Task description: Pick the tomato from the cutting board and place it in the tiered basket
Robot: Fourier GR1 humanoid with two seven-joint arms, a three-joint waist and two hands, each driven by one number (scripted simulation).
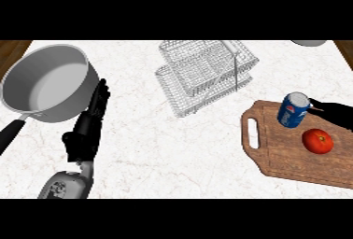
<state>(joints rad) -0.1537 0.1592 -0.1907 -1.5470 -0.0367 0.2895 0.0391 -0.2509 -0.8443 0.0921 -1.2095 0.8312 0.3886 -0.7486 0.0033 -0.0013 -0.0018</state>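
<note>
Blue can [294, 110] — near tomato [318, 141] — just beside right hand [336, 114].

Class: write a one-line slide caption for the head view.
Tomato and can on the cutting board, right hand nearby, wire basket beyond.

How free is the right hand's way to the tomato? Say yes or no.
Probably yes. The right hand hovers over the cutting board close beside the tomato, nothing between them. The blue can stands by its fingertips, away from that path, though it might get nudged.
</note>
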